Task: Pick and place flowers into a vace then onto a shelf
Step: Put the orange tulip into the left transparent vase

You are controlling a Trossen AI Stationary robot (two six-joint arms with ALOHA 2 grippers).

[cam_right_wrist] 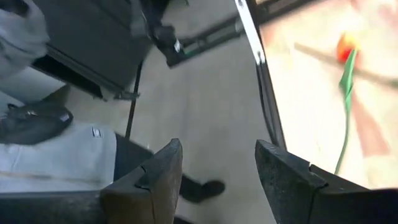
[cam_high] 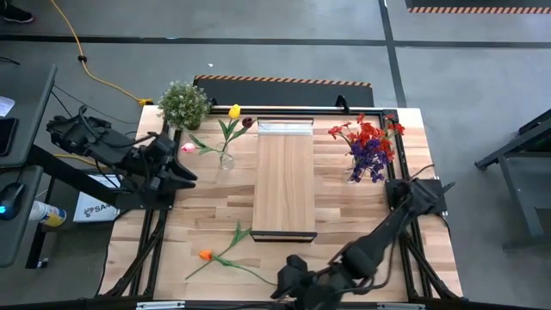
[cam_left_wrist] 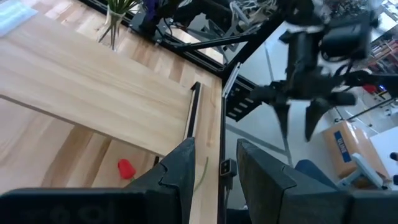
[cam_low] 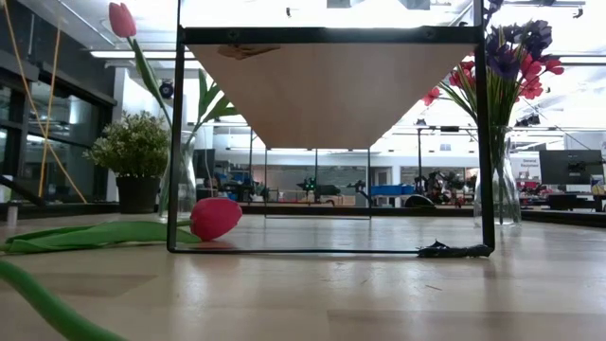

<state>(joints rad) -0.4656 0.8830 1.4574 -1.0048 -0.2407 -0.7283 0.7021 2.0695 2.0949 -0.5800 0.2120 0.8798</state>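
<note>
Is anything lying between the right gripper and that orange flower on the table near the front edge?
Nothing visible does. The orange flower lies flat on bare tabletop, off the shelf's front corner. The right gripper, jaws open and empty, sits at the table's front edge beside the stem's end, with only open wood between them.

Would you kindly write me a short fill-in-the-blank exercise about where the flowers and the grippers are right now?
1. The glass vase with the yellow tulip stands between the bushy pale-green potted plant and the long light-wood ____.
2. The loose stem lying flat on the plank tabletop near the right gripper has an ____ head.
3. The red and purple bouquet stands in a vase on the table's ____ side.
4. The left gripper holds ____.

Missing words: shelf; orange; right; nothing
</note>
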